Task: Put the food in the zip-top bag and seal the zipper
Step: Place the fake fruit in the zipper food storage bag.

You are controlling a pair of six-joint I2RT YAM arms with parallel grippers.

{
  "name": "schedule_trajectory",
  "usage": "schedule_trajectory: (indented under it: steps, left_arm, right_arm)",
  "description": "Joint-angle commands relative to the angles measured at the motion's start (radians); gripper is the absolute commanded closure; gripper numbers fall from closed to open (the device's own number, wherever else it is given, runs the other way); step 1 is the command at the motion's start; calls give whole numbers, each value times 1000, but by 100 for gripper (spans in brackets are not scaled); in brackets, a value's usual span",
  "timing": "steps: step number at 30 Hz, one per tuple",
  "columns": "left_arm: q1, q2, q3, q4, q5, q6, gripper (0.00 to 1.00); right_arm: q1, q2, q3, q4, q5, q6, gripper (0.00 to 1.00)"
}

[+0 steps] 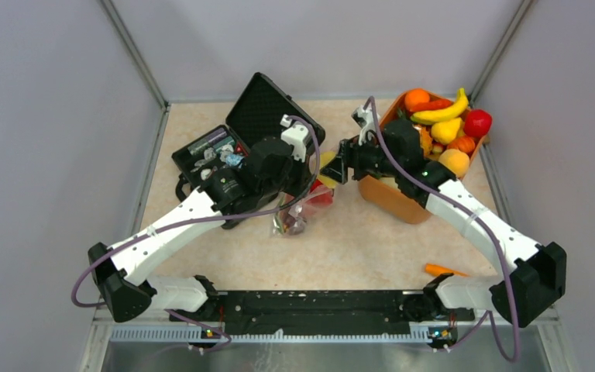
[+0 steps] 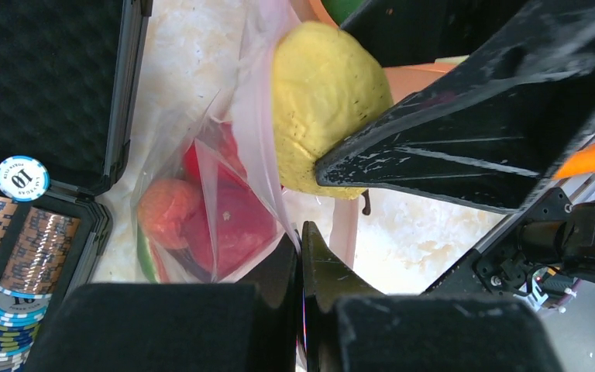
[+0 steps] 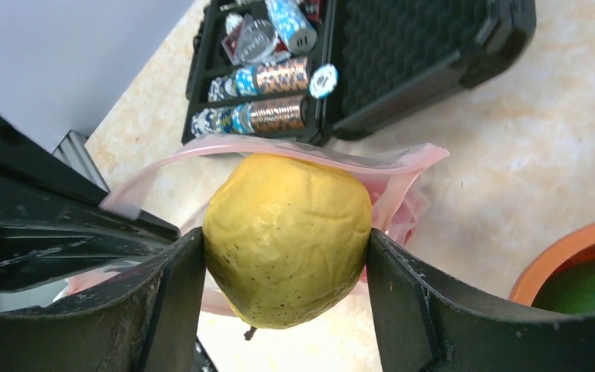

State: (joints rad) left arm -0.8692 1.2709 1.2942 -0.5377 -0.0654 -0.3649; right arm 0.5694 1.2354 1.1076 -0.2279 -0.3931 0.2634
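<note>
My right gripper (image 3: 287,252) is shut on a yellow pear (image 3: 287,232) and holds it at the open mouth of the zip-top bag (image 3: 407,167). The bag's pink zipper strip (image 3: 225,146) arcs just behind the pear. My left gripper (image 2: 302,236) is shut on the edge of the bag (image 2: 217,178), pinching the plastic between its fingertips. A red piece (image 2: 236,225) and a peach-coloured fruit (image 2: 164,211) lie inside the bag. From above, the bag (image 1: 300,211) lies at the table's middle, and the pear (image 1: 328,161) shows between the two wrists.
An orange basket (image 1: 391,200) at the back right holds more toy fruit (image 1: 443,116). An open black case (image 1: 259,105) with poker chips (image 3: 259,77) stands at the back left, right beside the bag. An orange stick (image 1: 443,270) lies near the right arm's base.
</note>
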Motion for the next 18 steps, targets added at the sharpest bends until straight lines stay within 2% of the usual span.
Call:
schedule_trajectory:
  steps: [1, 4, 8, 10, 14, 18]
  left_arm:
    - [2, -44, 6, 53, -19, -2, 100]
    - [2, -35, 25, 33, -44, 9, 100]
    - [2, -14, 42, 32, -13, 26, 100]
    - [1, -2, 44, 29, 19, 37, 100]
    - [-1, 14, 40, 27, 61, 28, 100]
    - [-1, -4, 31, 42, 39, 17, 100]
  right_arm:
    - [12, 6, 55, -56, 19, 89, 50]
    - [15, 10, 80, -87, -34, 126, 50]
    - [15, -4, 88, -73, -33, 194, 43]
    - [15, 11, 105, -89, -5, 218, 37]
    - [24, 45, 112, -115, 36, 234, 37]
    - [36, 41, 93, -105, 90, 246, 32]
